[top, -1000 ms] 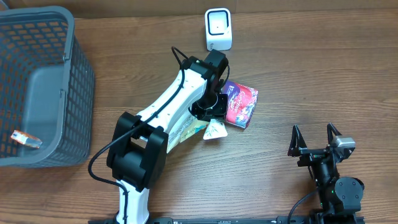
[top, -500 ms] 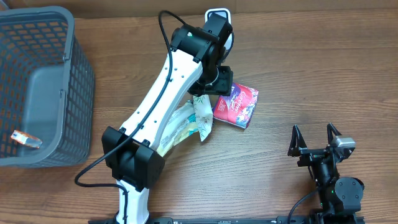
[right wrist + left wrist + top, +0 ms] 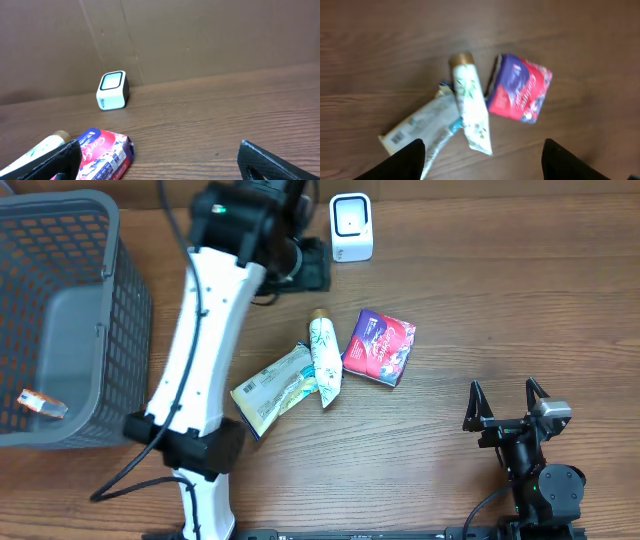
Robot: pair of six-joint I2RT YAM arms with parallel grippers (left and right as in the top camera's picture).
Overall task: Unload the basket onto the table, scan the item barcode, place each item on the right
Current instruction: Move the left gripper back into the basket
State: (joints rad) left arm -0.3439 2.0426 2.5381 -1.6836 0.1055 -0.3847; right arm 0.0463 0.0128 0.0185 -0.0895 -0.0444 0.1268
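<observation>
Beside the scanner (image 3: pixel 351 227), left arm (image 3: pixel 205 330) outstretched.

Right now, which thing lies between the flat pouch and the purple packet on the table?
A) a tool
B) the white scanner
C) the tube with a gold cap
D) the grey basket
C: the tube lies between the pouch and the purple packet, its side touching the pouch.

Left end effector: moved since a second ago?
Yes. The left end effector went from the purple packet toward the far edge, now beside the barcode scanner.
</observation>
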